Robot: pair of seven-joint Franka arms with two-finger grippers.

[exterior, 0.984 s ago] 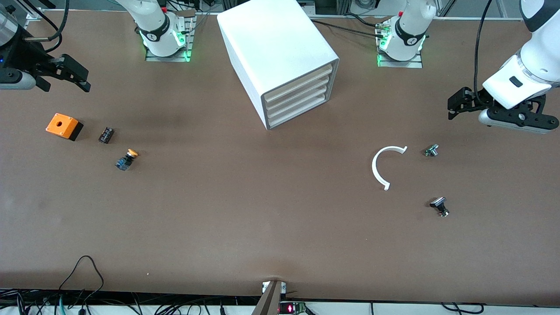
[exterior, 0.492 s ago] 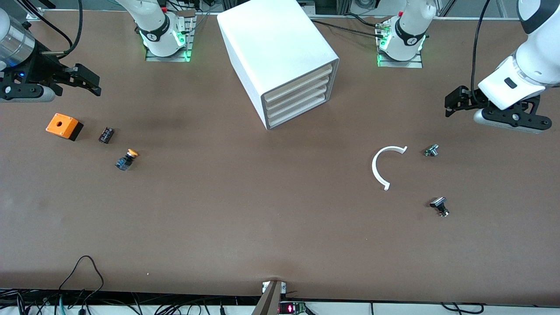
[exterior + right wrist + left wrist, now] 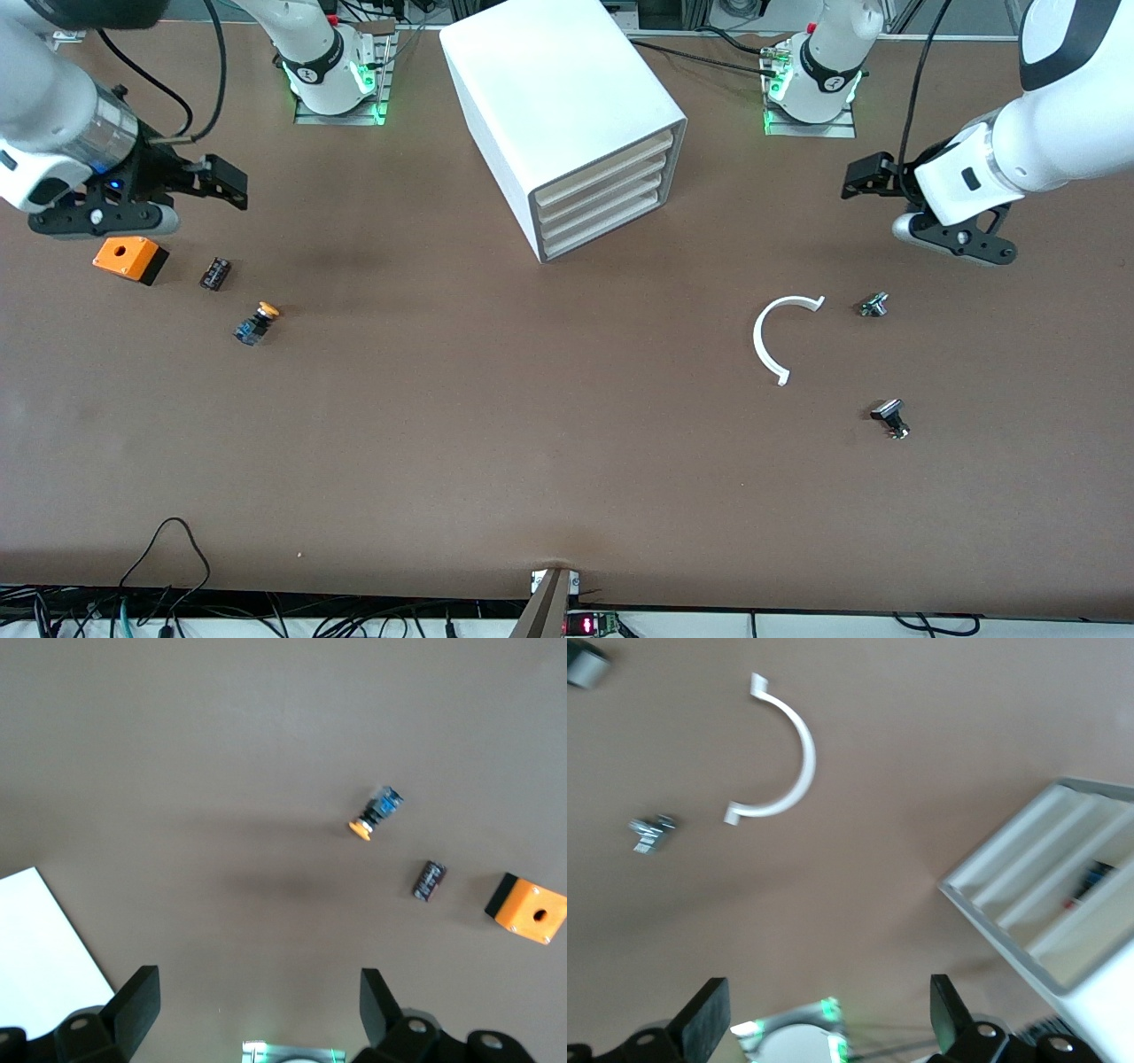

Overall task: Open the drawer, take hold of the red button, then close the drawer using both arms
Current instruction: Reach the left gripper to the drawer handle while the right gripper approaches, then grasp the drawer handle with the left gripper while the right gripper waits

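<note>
Cabinet (image 3: 567, 106) shut, all four drawers flush, both arms up and empty.

You had the left gripper (image 3: 873, 177) hovering over the table (image 3: 532, 443) toward the left arm's end, jaws wide apart, nothing held, aimed at the cabinet front, likely to go for a drawer pull. Right gripper (image 3: 217, 177) hung over the right arm's end near the orange box (image 3: 129, 257), jaws apart too, empty. Drawer (image 3: 602, 173) was closed; in the left wrist view a small dark-and-blue item, probably the button (image 3: 1090, 884), lay in one tray, red cap not clear. Orange-capped button (image 3: 257, 322), black part (image 3: 214, 273) and white arc (image 3: 775, 337) sat loose on the table, apart.
</note>
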